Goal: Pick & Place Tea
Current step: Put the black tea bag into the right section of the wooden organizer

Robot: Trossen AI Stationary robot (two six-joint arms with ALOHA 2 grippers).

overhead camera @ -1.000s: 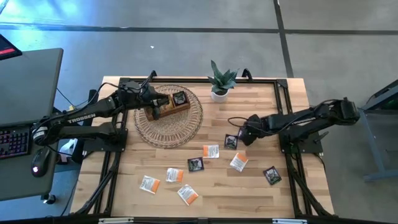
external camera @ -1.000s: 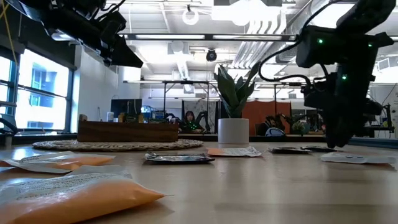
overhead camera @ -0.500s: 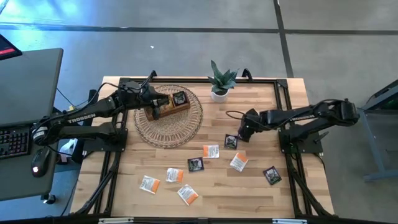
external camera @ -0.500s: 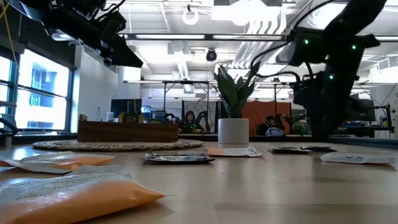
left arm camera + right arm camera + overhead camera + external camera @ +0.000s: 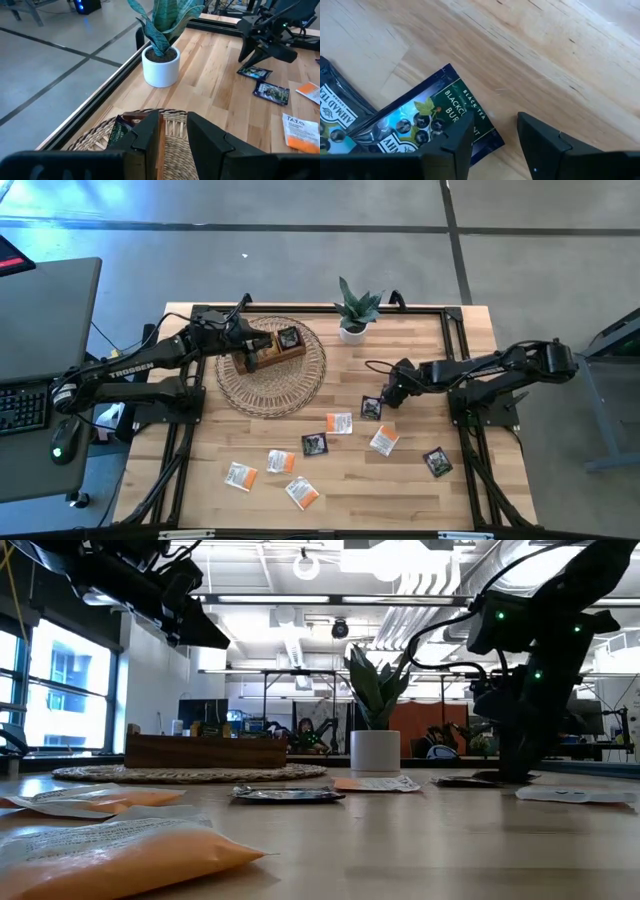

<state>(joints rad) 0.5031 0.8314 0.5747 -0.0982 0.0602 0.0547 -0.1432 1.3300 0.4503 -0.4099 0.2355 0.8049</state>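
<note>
Stock as it stands, for your count.

Wooden tray, on the round woven mat, far left of the surface: at least one dark sachet is already inside. Your left claw hangs over the tray, fingers a little apart with nothing visibly between them.

Loose tea, not yet placed: nine sachets. Dark ones: two overlapping near your right claw, the black-tea sachet uppermost; one at centre; one at near right. Orange-and-white: one beside the centre dark one, one to its right, three along the near edge.

Right claw: low over the black-tea sachet, fingers spread, one above its corner, nothing gripped yet.

Judgement: early-to-middle of the job; most of the visible tea is still on the surface.

Potted plant: far centre, not stock.
</note>
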